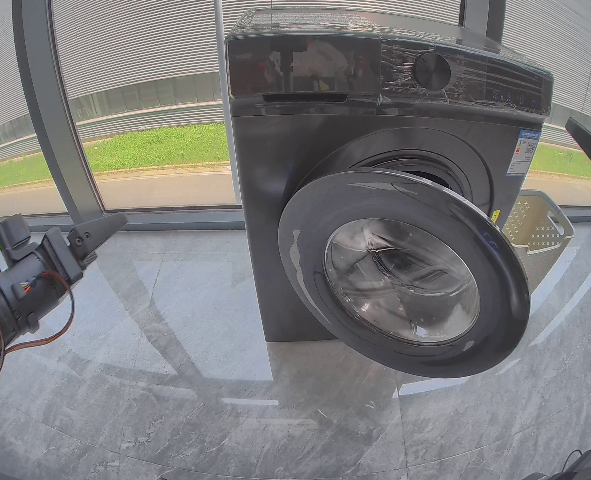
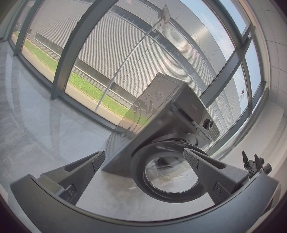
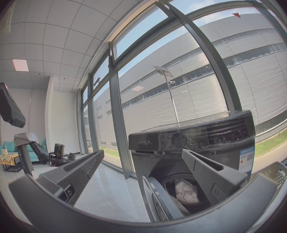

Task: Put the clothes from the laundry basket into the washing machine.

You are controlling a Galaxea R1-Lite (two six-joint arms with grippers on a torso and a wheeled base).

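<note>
- Well left of the washing machine point(image 1: 375, 168), the left gripper point(image 2: 145, 159) hangs above the floor point(image 1: 175, 368), fingers spread wide, holding nothing.
- Right gripper point(image 3: 143, 159) — likewise spread and empty — is raised, facing the machine's front.
- Door point(image 1: 402, 275) stands open; white clothes point(image 3: 186, 191) lie inside the machine.
- Laundry basket point(image 1: 539, 225) sits just beside the machine, on the robot's right.

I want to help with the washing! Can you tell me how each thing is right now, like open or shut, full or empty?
washing machine door: swung wide open.
drum: white clothes lying inside.
laundry basket: upright beside the machine, contents cannot be seen.
left gripper: jaws open, holding nothing.
right gripper: jaws open, holding nothing.
</note>
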